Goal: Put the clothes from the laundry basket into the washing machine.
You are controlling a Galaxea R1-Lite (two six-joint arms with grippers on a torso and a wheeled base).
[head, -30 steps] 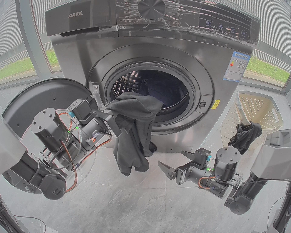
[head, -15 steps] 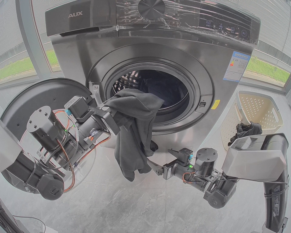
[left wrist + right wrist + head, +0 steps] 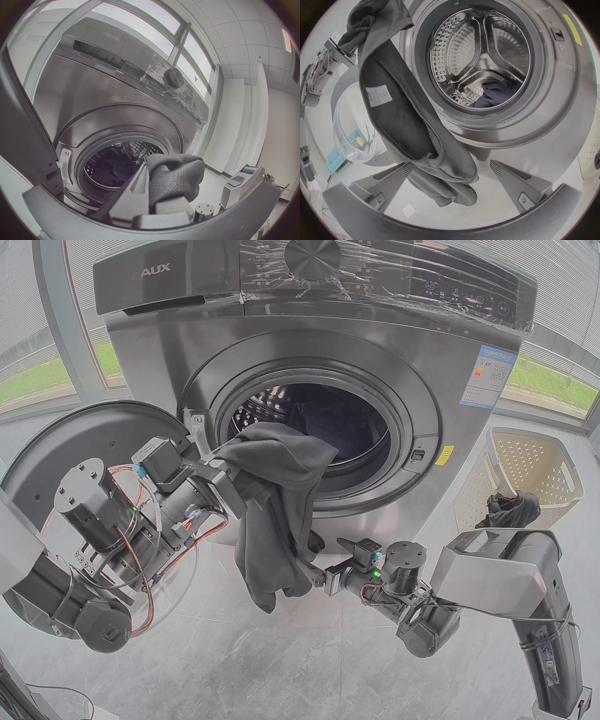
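A dark grey garment (image 3: 278, 502) hangs in front of the washing machine (image 3: 350, 352), draped from my left gripper (image 3: 234, 480), which is shut on its upper end just left of the open drum (image 3: 312, 427). The left wrist view has the cloth (image 3: 175, 178) bunched over that gripper (image 3: 153, 200). My right gripper (image 3: 322, 555) is low and open. Its fingers (image 3: 407, 170) stand on either side of the garment's hanging lower end (image 3: 450, 175). A dark blue piece (image 3: 495, 93) lies inside the drum.
The round door (image 3: 94, 434) stands swung open at the left, behind my left arm. A cream laundry basket (image 3: 531, 471) stands on the floor at the right, with a dark piece of clothing (image 3: 509, 512) hanging over its rim. Grey tiled floor lies below.
My right arm has swung left and low, bringing its open gripper up to the garment's hanging end. The left gripper, still holding the garment, has stayed nearly still.
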